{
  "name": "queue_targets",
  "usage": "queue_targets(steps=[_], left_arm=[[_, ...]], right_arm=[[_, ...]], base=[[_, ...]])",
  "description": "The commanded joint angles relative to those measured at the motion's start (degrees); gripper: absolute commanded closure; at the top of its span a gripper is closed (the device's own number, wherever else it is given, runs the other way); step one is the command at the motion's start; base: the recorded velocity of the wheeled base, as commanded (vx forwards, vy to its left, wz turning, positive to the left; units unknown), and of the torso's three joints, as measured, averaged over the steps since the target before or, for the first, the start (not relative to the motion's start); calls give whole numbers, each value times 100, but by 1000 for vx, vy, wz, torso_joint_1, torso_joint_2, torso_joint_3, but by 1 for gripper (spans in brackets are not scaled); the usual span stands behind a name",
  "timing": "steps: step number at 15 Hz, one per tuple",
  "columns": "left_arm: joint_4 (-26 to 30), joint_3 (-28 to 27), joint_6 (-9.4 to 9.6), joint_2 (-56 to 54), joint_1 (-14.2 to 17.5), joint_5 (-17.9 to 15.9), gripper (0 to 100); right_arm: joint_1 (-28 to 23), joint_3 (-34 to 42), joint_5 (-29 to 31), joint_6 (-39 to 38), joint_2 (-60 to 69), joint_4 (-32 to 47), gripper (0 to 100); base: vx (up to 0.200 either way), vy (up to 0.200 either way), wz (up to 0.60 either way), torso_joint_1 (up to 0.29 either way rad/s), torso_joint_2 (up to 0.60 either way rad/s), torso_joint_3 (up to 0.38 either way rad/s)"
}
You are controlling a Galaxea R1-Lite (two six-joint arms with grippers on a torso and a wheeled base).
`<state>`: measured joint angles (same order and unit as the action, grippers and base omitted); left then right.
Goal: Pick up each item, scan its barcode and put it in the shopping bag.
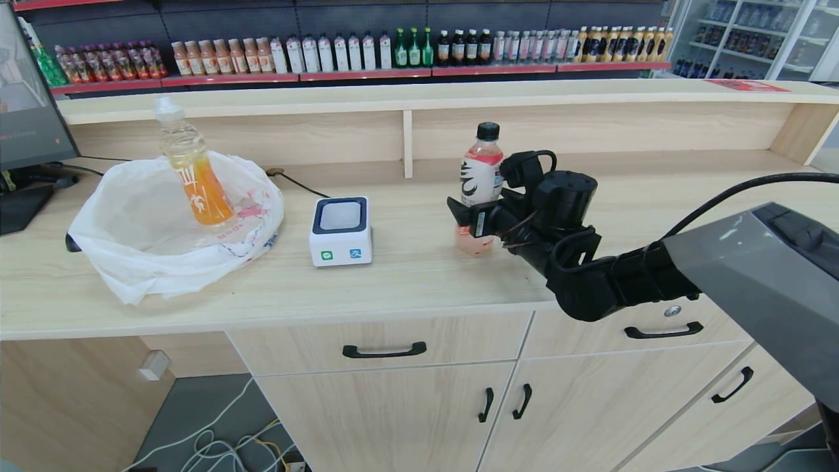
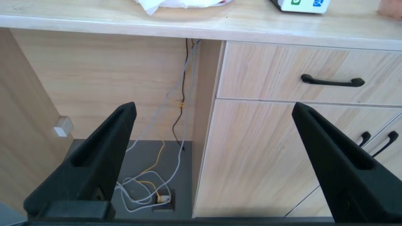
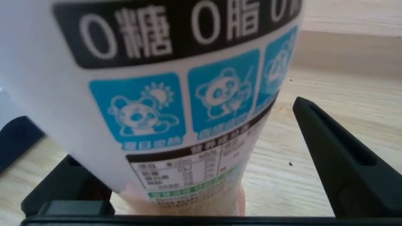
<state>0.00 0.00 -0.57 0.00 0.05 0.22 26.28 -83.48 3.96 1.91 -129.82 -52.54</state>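
A pink drink bottle with a black cap stands upright on the wooden counter, right of the scanner. My right gripper is open around its lower half; in the right wrist view the bottle sits between the fingers, with a gap to one finger. A white shopping bag lies at the counter's left with an orange drink bottle leaning in it. My left gripper is open and holds nothing, low in front of the cabinet doors.
A monitor and its cables stand at the far left. A raised wooden ledge runs along the counter's back, with shelves of bottles behind. Drawers and cabinet handles lie below the counter edge. Cables lie on the floor.
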Motion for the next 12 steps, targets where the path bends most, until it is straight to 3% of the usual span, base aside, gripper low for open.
queue_targets(steps=[1,5,6,12], left_arm=[[0,0,-4,0,4,4,0],[0,0,-4,0,4,4,0],[0,0,-4,0,4,-4,0],[0,0,-4,0,4,-4,0]], right_arm=[[0,-10,8,2,-35,-11,0],[8,-19,17,2,-26,-19,0],[8,-19,17,2,-17,-19,100],[8,-45,43,2,27,-37,100]], base=[[0,0,0,0,0,0],[0,0,0,0,0,0],[0,0,0,0,0,0],[0,0,0,0,0,0]])
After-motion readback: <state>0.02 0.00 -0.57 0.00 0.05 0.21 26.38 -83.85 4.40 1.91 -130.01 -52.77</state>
